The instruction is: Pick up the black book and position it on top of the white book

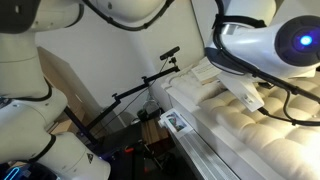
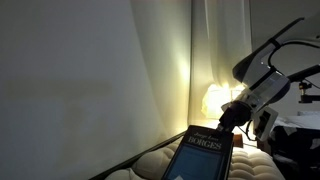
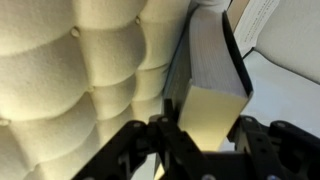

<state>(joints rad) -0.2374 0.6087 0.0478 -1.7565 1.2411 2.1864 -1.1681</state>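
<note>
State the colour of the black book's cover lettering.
White lettering on the black book, best in an exterior view.

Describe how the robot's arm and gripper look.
The arm is built of glossy white, rounded shells with black bands at the joints. A round blue light glows on one white shell. A thin black cable loops alongside it. The gripper is black, with angular, linked fingers.

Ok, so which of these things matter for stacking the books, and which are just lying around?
For the job:
- black book, gripped in the hand
- white book, flat at the far end of the mattress

Just lying about:
- mattress, quilted cream
- tripod, black, beside the bed
</note>
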